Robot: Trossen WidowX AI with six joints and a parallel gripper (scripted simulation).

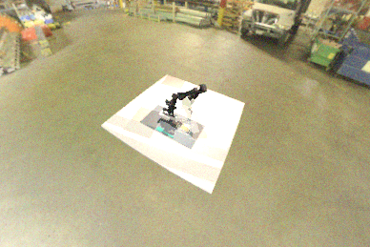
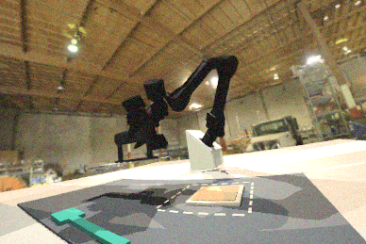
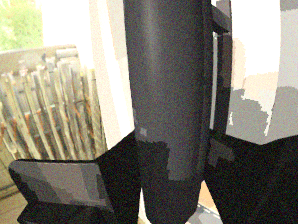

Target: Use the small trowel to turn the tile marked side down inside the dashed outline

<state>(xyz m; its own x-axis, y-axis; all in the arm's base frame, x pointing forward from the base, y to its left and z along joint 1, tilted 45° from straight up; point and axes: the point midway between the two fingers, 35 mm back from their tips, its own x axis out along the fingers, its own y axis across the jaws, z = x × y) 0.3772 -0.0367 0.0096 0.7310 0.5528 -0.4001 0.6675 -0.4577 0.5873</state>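
Observation:
The tile (image 2: 217,194) (image 1: 185,127) lies on the mat inside the dashed outline (image 2: 250,213). Its upper face is tan-orange with a pale rim, and no dark mark shows on it. The side underneath is hidden. My gripper (image 2: 135,150) (image 1: 168,112) (image 3: 164,129) is shut on the trowel (image 2: 139,160) (image 3: 167,100), whose dark handle runs between the fingers in the wrist view. In the exterior view the gripper and trowel are above the mat, to the left of the tile and apart from it. The trowel looks roughly level.
A teal T-shaped object (image 2: 91,228) (image 1: 164,132) lies on the near left part of the grey mat (image 2: 292,204) (image 1: 186,141). The arm's pale base (image 2: 200,153) stands behind the mat. The pale table (image 1: 176,159) reaches past the mat on all sides.

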